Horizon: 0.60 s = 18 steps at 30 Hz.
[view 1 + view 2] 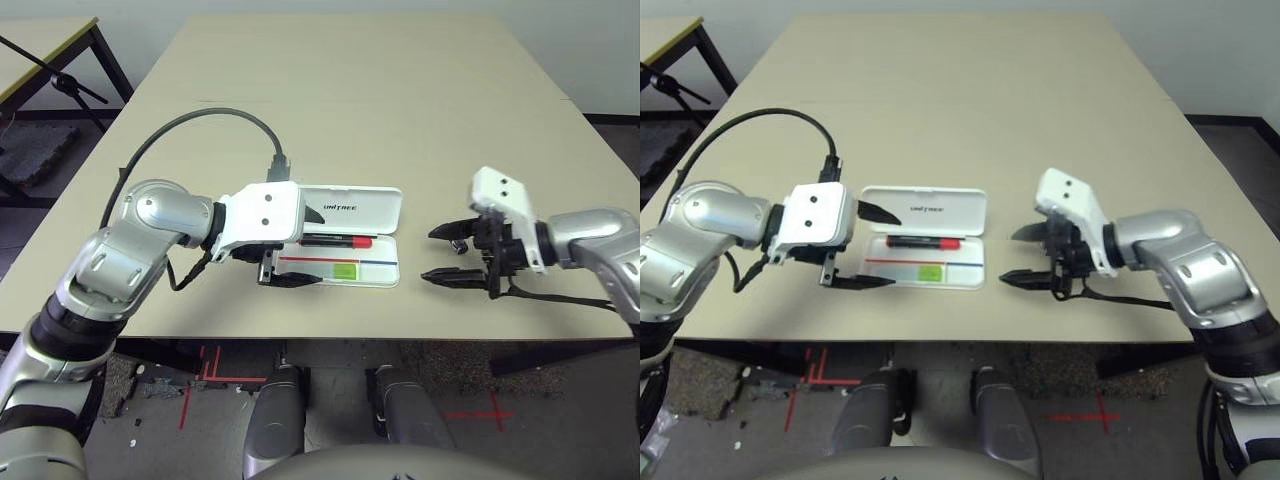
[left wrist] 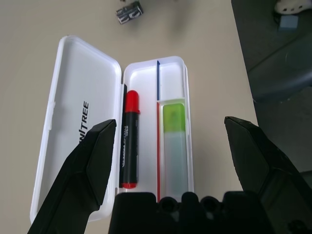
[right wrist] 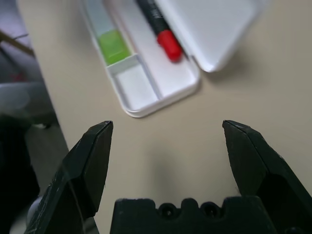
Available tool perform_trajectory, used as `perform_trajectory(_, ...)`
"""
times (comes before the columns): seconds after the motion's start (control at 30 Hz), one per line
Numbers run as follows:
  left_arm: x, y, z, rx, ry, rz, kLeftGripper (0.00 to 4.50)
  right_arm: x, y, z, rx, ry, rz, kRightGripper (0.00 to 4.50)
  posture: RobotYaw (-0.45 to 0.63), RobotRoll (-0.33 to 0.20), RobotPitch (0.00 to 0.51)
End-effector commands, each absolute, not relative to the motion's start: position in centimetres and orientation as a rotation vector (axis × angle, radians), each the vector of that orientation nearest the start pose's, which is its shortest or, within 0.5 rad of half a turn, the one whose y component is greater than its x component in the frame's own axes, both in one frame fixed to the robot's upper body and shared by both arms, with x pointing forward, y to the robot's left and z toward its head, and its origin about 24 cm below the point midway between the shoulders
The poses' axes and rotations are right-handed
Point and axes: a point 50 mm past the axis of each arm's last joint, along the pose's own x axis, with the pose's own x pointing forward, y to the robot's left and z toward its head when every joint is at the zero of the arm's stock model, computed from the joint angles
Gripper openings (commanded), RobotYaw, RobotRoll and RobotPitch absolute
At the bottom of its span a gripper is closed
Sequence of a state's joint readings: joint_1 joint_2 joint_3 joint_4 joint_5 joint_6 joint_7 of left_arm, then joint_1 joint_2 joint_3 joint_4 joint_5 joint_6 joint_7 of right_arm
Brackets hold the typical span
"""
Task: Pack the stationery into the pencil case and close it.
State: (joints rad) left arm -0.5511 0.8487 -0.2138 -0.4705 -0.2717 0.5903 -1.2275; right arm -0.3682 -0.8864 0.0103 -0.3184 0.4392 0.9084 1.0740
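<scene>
**Plastics on a matt table**

The pencil case (image 2: 78, 122) looks like smooth, glossy white hard plastic. Inside it, the red marker (image 2: 129, 141) has a shiny plastic barrel, and the highlighter (image 2: 174, 146) beside it is pale, frosted plastic. The table (image 1: 400, 90) is matt beige and smooth. Forearms (image 1: 150, 215) beside the case gleam like brushed silver metal.
</scene>
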Motion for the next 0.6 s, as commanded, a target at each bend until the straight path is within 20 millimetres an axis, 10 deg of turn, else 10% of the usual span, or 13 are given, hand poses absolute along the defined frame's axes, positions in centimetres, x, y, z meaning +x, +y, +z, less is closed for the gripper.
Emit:
perform_trajectory(0.03,24.5,14.3,20.3,0.793,0.17,-1.407,4.48,25.4,-21.0,17.4,-0.246,0.491,0.952,4.5,-0.03,0.0,0.11)
perform_trajectory(0.6,24.8,12.7,19.6,0.789,0.149,-1.459,4.48,27.8,-22.0,14.2,-0.2,0.687,0.385,4.5,-0.07,0.0,0.11)
